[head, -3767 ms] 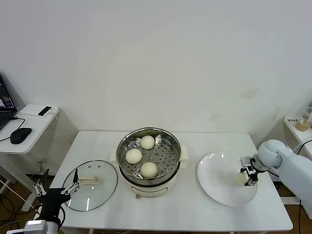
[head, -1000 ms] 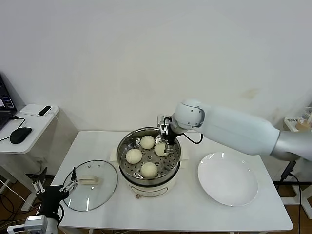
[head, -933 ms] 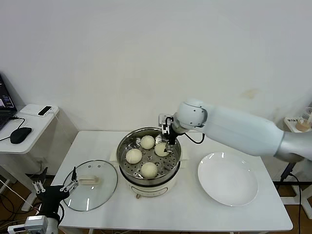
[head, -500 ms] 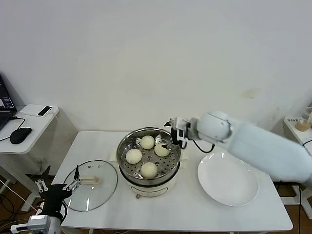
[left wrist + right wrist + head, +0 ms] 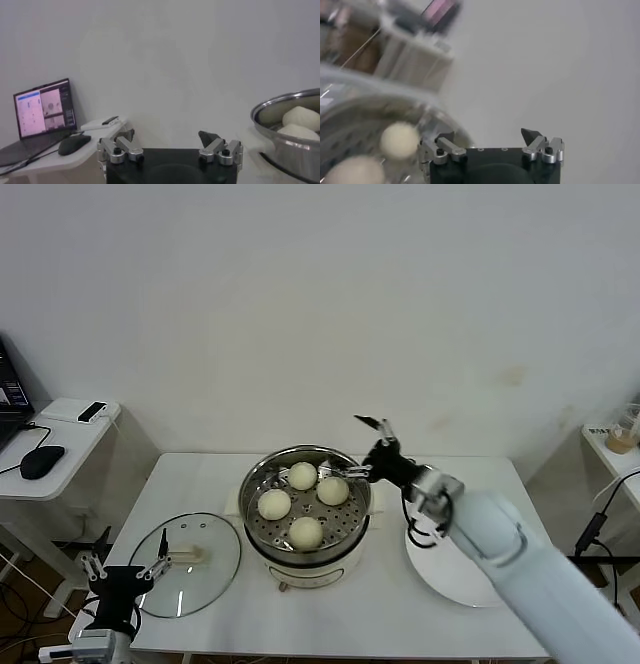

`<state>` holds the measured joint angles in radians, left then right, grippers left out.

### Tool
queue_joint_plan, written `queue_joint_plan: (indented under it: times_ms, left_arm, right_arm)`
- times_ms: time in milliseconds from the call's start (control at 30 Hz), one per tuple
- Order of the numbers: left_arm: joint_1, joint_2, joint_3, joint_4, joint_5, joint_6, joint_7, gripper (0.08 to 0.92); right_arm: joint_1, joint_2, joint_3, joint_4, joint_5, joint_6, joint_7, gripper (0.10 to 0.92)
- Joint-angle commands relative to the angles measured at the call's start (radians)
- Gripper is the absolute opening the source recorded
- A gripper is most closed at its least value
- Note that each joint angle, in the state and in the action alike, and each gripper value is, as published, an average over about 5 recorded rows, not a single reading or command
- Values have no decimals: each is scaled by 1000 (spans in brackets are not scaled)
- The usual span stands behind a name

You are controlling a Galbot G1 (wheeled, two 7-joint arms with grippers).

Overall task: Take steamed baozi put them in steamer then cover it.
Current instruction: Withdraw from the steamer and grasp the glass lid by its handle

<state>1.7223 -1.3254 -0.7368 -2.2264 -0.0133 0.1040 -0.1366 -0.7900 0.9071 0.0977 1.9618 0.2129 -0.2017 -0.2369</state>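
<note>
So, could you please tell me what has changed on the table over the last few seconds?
The right tool carried the fourth baozi from the white plate into the steamer, let go and is pulling back, open. The left tool edged nearer the cover, open. The other three baozi and the cover stayed put.

four cream-white baozi [image 5: 304,503] lie in the shiny steel steamer [image 5: 305,514] with its perforated tray and white base, beside a clear cream-handled cover [image 5: 186,564] and a white plate [image 5: 440,569].
</note>
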Motion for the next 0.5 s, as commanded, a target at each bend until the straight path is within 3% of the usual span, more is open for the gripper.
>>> queue_joint_plan:
  times_ms: [33, 500]
  left_arm:
    - [-11, 15, -10, 104, 301, -111, -2, 823]
    - [-39, 114, -30, 280, 1117, -226, -67, 823]
  right_arm:
    - [-606, 354, 682, 90, -59, 299, 12, 823]
    - [-769, 459, 767, 93, 51, 349, 33, 823]
